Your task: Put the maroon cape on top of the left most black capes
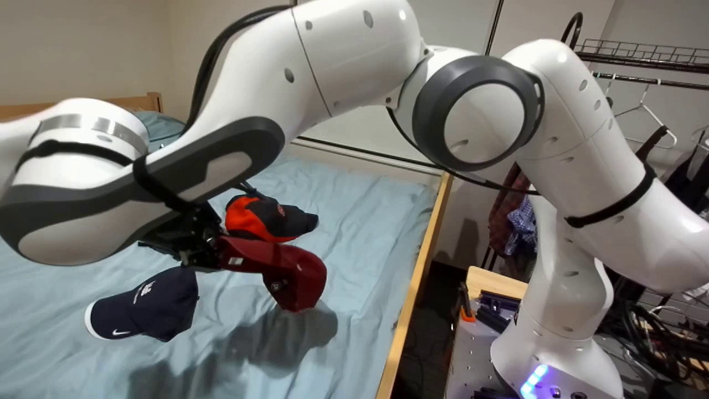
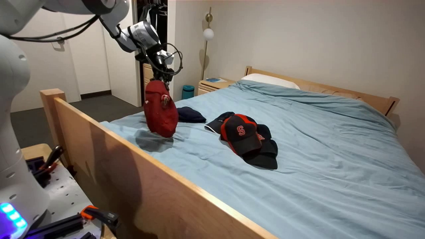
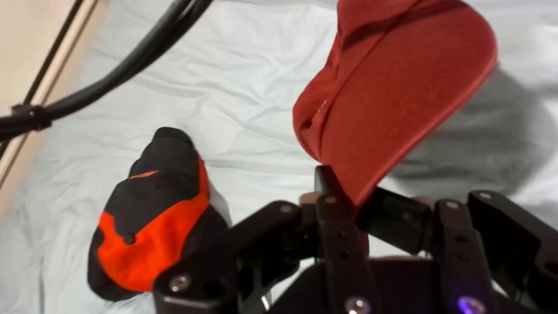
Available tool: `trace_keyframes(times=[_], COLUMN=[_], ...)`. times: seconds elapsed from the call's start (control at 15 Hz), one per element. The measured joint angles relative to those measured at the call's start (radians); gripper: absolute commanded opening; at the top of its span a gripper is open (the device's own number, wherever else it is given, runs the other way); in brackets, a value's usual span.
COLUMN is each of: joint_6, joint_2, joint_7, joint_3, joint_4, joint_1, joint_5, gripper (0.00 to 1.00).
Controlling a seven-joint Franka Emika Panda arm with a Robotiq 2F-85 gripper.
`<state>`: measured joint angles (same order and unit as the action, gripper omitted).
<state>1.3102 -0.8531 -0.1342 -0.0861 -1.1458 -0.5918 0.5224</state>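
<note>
footboard (image 2: 159, 196): huge up front in an exterior view, cause that cam sits just behind it, beside the robot base (image 2: 20, 186), tilted a bit down and facing the headboard (image 2: 318, 87) over the length of the bed (image 2: 332, 159)
robot arm (image 1: 360, 50): super close in an exterior view, where the cam looks down across the bed, headboard off left, footboard right of center
gripper (image 3: 359, 205): wrist view looks out from right behind it, aimed down, nearest to the maroon cap (image 3: 388, 91)
red-and-black cap (image 2: 242, 136): shared by all three views, as is the maroon cap
bed: headboard and footboard land in both exterior views, wrist view gets a patch between them
</note>
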Motion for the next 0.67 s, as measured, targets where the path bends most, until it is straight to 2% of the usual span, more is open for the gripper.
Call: trace_keyframes(times=[0.13, 0.47, 0.67], joint_6=[0.026, 0.054, 0.205], joint_2=[0.046, 0.066, 0.086], joint_7=[0.069, 0.086, 0.098], joint_3=[-0.001, -0.001, -0.020], joint_4=[-0.012, -0.035, -0.061], joint_1=[-0.005, -0.006, -0.002], joint_5=[0.057, 0.072, 0.171], gripper=[0.07, 0.06, 0.06])
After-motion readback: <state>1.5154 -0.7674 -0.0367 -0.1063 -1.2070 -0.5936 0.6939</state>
